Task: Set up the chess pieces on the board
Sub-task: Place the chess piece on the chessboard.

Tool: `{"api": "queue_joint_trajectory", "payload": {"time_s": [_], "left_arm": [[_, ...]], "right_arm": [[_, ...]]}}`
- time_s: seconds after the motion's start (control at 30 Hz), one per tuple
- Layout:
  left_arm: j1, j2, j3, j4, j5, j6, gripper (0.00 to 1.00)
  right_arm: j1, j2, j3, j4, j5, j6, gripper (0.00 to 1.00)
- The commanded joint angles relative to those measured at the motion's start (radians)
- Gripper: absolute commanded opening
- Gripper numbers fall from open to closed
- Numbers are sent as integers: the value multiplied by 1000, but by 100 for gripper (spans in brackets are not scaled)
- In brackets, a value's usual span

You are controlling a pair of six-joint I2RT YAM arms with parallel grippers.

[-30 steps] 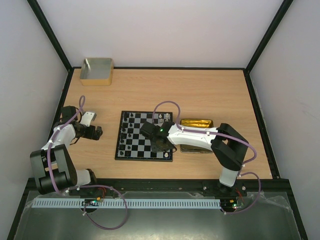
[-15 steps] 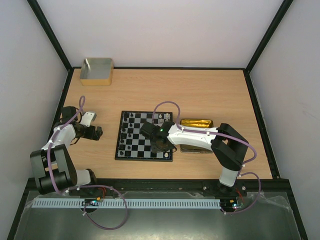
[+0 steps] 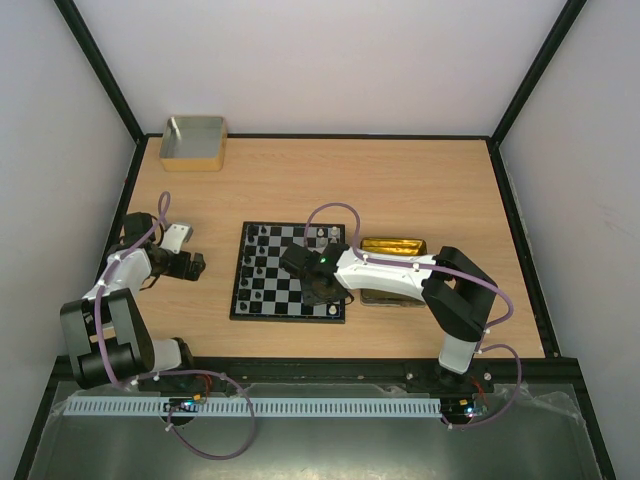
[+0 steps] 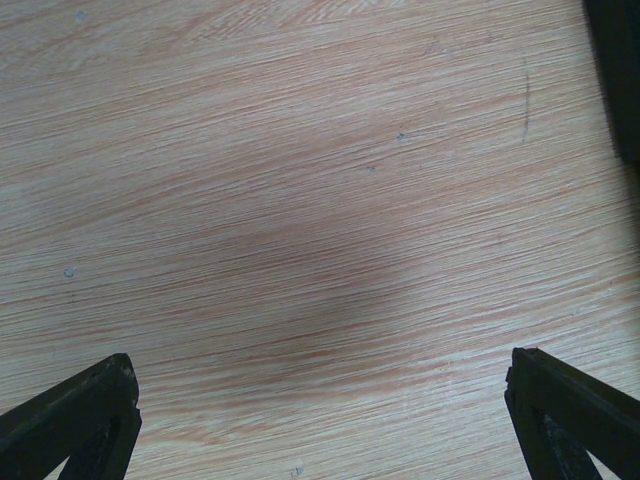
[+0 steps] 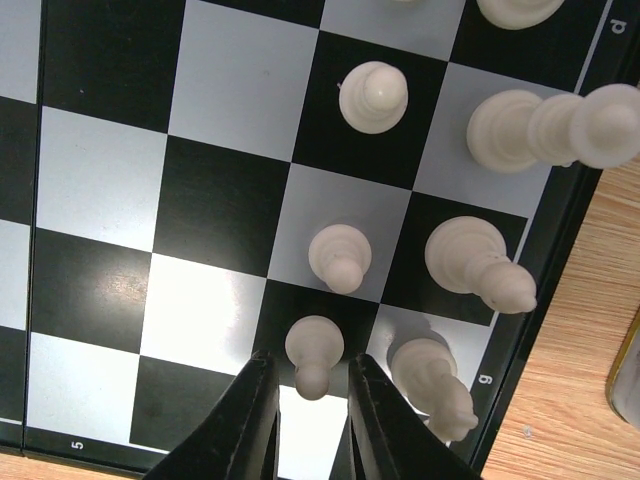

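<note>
Right gripper (image 5: 313,368) is the one in play, low in the wrist frame. Its fingers (image 5: 248,425) are drawn in to a narrow slot, and right in that slot stands a white pawn (image 5: 315,345). One finger on its left, one on its right, a clear sliver of daylight either side. The pads aren't actually pinching it, merely flanking it.

The pawn looks upright, base down on a black square of the board (image 5: 100,160), lower middle of the frame, its long axis running up through the gap. So the relation that matters: the pawn sits dead between the fingers, not ahead of them and not off to a side. If it is meant to stand on that square, I'd say the next move calls for a small spread and a lift straight up.

Watch the neighbour (image 5: 432,385) at lower right — a taller white piece just beside the right-hand finger, and a wide spread could nudge it. A second pawn (image 5: 340,255) stands one square up the frame, apart from the tips.

From overhead, the right arm hangs over the right side of the board, mid-frame, with black men (image 3: 258,255) ranked down the board's left side. Left gripper (image 4: 320,400) is well off at the left — spread wide over the bare table (image 4: 320,200), holding nothing. The right arm is far the nearer.
</note>
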Motion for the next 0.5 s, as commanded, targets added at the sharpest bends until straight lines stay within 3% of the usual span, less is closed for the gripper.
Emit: {"api": "queue_joint_trajectory", "payload": {"time_s": [0.0,0.47], "left_arm": [[-1,-4,-18,7,9,-8,100],[-1,-4,-17,5,12,-6,100]], "right_arm": [[-2,-11,14,-26,19,-8,19],[-2,-29,112,-114,81,-24,21]]}}
